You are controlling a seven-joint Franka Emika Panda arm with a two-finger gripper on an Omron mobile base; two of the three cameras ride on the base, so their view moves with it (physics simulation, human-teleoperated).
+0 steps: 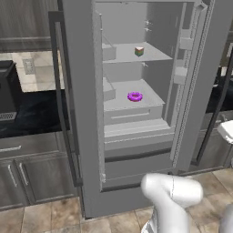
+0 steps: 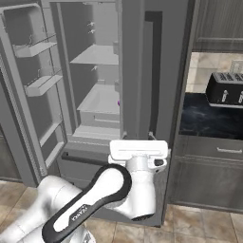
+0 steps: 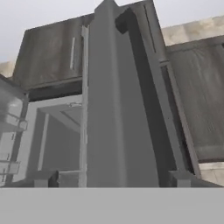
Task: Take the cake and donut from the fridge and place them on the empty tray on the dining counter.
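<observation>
Two sweets sit inside the fridge [image 1: 82, 136], whose doors stand swung wide: the cake [image 1: 139, 51] on the upper shelf at about 1 o'clock from the left base view's centre, and the donut [image 1: 134, 96] on the shelf below it, near that shelf's front edge, directly under the cake at 6 o'clock. A toaster [image 2: 225, 89] rests on the dark counter [image 2: 209, 121] at 3 o'clock of the fridge in the right base view. Whether the gripper [image 2: 138, 153], raised before the edge of the fridge's open door, is spread or pressed together cannot be told, and nothing is seen pinched in it.
</observation>
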